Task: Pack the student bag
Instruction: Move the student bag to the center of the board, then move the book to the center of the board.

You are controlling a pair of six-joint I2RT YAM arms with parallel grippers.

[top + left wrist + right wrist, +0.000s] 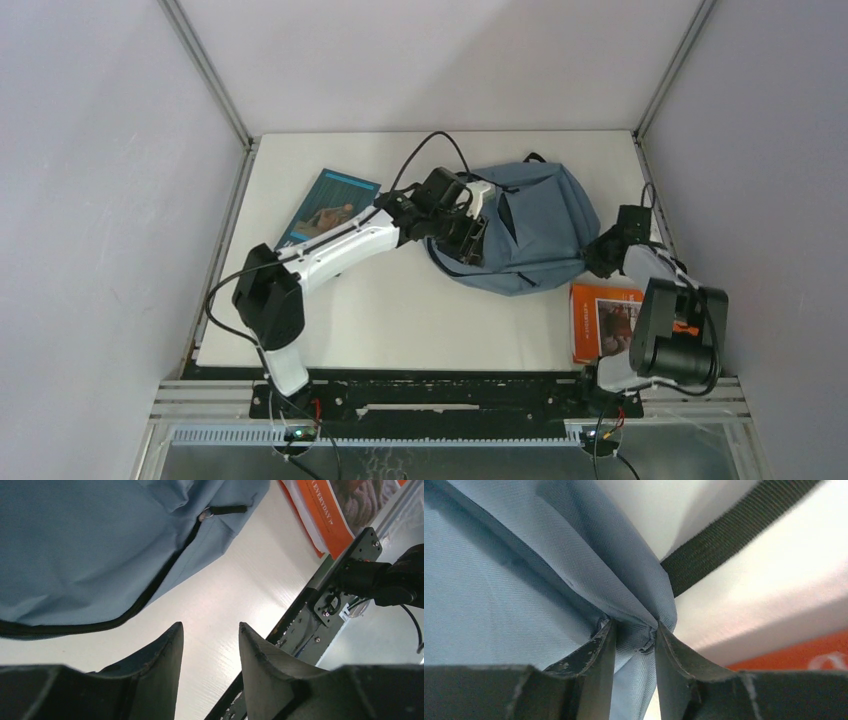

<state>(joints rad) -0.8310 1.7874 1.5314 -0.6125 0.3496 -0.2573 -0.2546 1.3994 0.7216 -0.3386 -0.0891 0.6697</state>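
Observation:
The student bag [535, 225], grey-blue with black zipper lines, lies at the back right of the white table. My left gripper [470, 232] hovers at its left edge. In the left wrist view that gripper [210, 626] stands open, only bare table shows between its fingers, and the bag [90, 545] with its zipper [165, 575] lies just beyond. My right gripper [600, 250] is at the bag's right corner. In the right wrist view this gripper [634, 629] pinches a bunched fold of the bag's fabric [624, 590]. A black strap [734, 535] runs off beside it.
A blue book [330, 207] lies flat at the back left, under the left arm's forearm. An orange book [604, 320] [340, 510] rests at the near right by the right arm's base. Grey walls enclose the table [420, 310] on three sides.

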